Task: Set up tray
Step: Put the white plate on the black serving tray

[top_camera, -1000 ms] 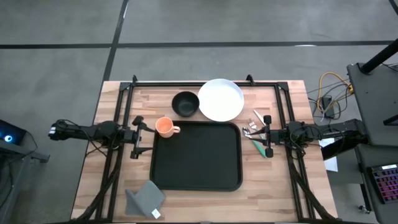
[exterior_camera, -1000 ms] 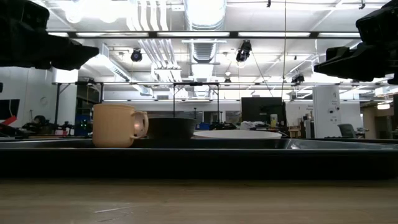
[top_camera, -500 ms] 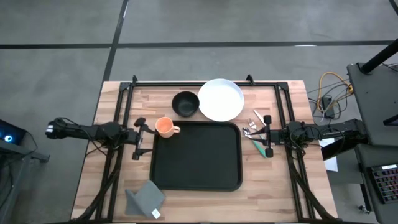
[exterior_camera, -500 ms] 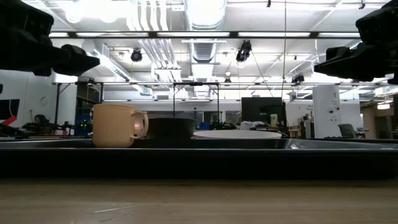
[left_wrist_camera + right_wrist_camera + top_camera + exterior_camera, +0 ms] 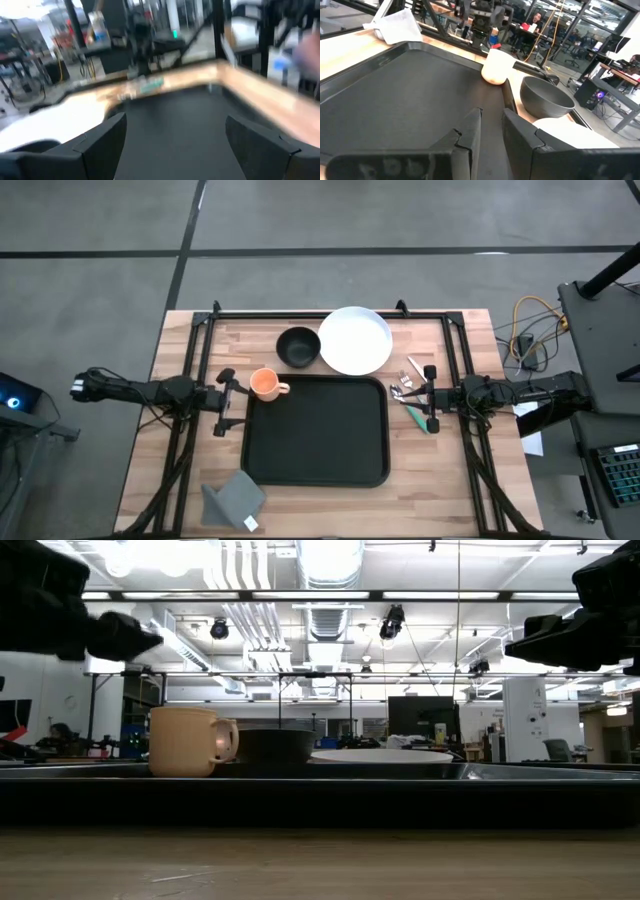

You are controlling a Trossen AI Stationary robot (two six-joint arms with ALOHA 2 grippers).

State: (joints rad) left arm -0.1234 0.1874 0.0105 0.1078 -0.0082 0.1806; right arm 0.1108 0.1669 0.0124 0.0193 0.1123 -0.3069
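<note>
Hovering at the left edge of the large flat black rectangular tray (image 5: 316, 430), I am holding my left tool (image 5: 226, 403) spread wide, empty, beside the small orange ceramic mug (image 5: 265, 384), probably so it can close on the mug next. The tray is lying in the middle of the wooden tabletop (image 5: 440, 490), with the mug on it and the dark round bowl (image 5: 298, 347) and the white round plate (image 5: 355, 340) lined along its far rim, both still off it. I am keeping my right tool (image 5: 431, 397) narrowed, gripping nothing, at the tray's right edge over the cutlery (image 5: 408, 392). A grey folded napkin (image 5: 236, 498) is waiting near the front corner.
</note>
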